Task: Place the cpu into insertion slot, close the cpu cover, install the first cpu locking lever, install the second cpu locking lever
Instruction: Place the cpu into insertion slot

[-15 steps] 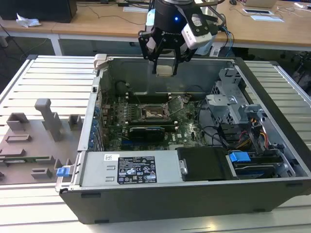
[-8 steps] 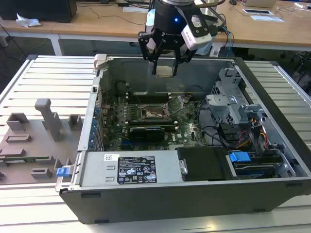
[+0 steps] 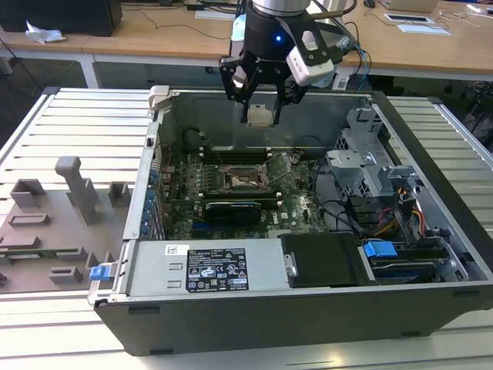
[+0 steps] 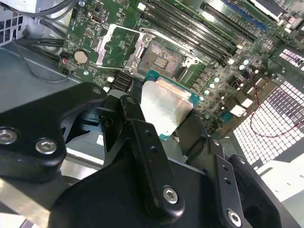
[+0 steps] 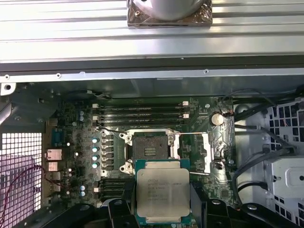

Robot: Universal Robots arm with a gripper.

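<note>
Silvery metal tops the chip point(image 3: 260, 116), which the claw point(image 3: 260, 108) pinches by its edges, its fingers drawn in just to the chip's width. It hangs above the open computer case point(image 3: 308, 324), over the green board point(image 3: 304, 212) and clear of the dark socket point(image 5: 150, 147). The frame cover point(image 5: 202, 152) lies flipped open beside the socket.

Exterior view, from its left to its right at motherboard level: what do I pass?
Grey fixture blocks → insertion slot → metal drive cage. The pincer, holding the cpu, hangs above the slot, so it is left out.
</note>
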